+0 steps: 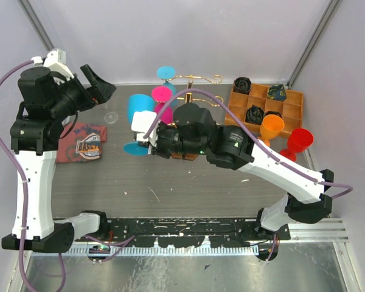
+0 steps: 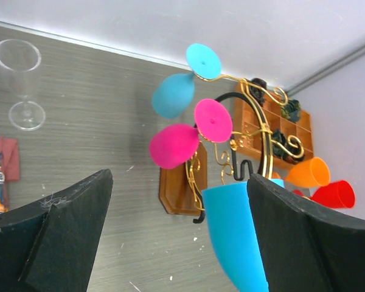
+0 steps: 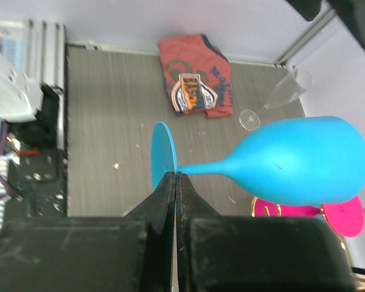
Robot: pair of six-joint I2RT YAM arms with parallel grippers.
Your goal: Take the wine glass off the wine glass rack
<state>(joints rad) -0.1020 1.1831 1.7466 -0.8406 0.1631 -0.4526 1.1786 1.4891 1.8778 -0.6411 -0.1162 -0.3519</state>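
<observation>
Right wrist view: my right gripper [image 3: 176, 182] is clamped shut on the thin stem of the blue wine glass [image 3: 298, 161], right against its round foot. The fingers [image 3: 164, 198] are pressed nearly together. The glass lies sideways in the air above the table [image 3: 109, 109], with the bowl pointing away from my fingers.

From the top external camera, that glass [image 1: 140, 107] sits to the left of the wine glass rack [image 1: 198, 78]. Its bowl is toward the back wall and its foot toward the near edge, apart from the gold arms. The bowl is just beside the pink glass [image 1: 165, 113] hanging on the rack, and I cannot tell whether the two touch. A lighter blue glass [image 1: 166, 73] hangs at the back of the rack. My right arm covers most of the rack's wooden base in this view.

My left gripper [image 1: 97, 85] hangs high over the back-left of the table, jaws spread wide and holding nothing. Its own camera looks between the fingers [image 2: 67, 237] at the rack's base [image 2: 177, 194] and gold scrolls.

A clear flute [image 1: 111, 117] stands upright near a folded red shirt [image 1: 82, 143] on the left. On the right is a compartmented wooden tray [image 1: 292, 100], with an orange glass [image 1: 271, 128] and a red glass [image 1: 298, 141] next to it.
</observation>
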